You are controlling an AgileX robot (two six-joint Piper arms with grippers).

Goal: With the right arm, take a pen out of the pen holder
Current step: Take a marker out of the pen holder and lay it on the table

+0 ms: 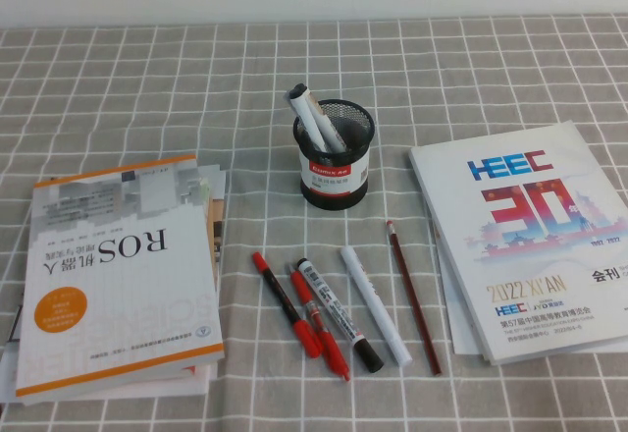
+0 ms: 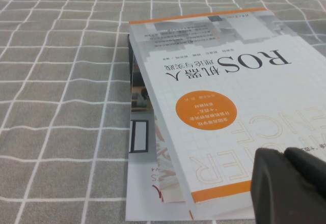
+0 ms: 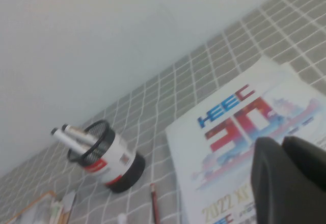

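My tabletop wears grey cloth checked with thin white lines. The pen holder is black mesh with a white, red-banded label, and the markers in it are white and black. Lying loose are two red pens, a black-and-white marker, a white pen and a dark red pencil. The ROS book is white with orange bands and an orange disc. The HEEC booklet is white with blue and red lettering. My left tool and right tool are black.

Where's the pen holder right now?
High view: the black mesh pen holder stands mid-table, behind the loose pens, between the ROS book left and HEEC magazine right. Left gripper is by the book, right gripper by the magazine.
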